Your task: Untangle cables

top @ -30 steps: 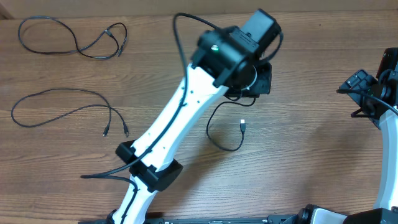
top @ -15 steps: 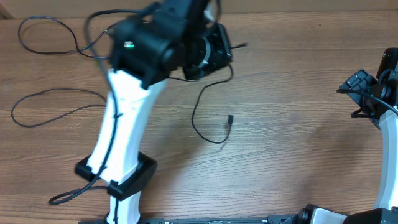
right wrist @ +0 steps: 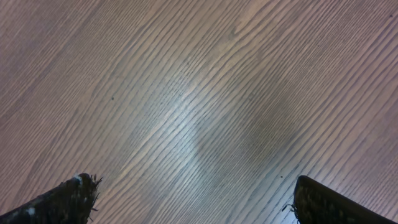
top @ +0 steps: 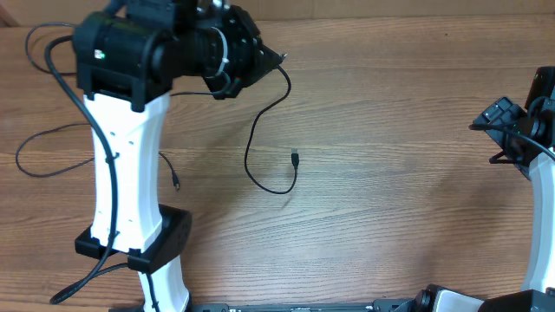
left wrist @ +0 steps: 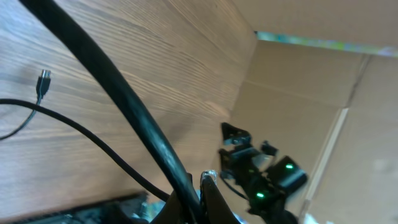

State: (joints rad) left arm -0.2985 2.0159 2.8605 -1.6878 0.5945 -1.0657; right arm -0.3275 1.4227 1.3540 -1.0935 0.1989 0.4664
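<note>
My left gripper [top: 270, 62] is at the back of the table, left of centre, shut on one thin black cable [top: 247, 156]. That cable hangs from the jaws, curves in the air above the wood and ends in a small plug [top: 295, 157]. In the left wrist view the held cable [left wrist: 124, 99] runs up from between the jaws [left wrist: 200, 186], and its plug [left wrist: 43, 78] hangs above the wood. A second cable [top: 29, 39] lies at the back left. A third cable [top: 19, 160] lies at the middle left, partly hidden by my left arm. My right gripper [top: 503, 130] is open and empty at the far right.
The left arm's white link and black base [top: 130, 243] stand over the front left. A thicker black arm wire [top: 65, 91] loops beside it. The right wrist view shows only bare wood [right wrist: 199, 93] between the open fingertips [right wrist: 193, 199].
My left gripper has swung from the table's centre back and to the left, carrying the held cable with it. The plug has moved left. The right arm has not moved.
</note>
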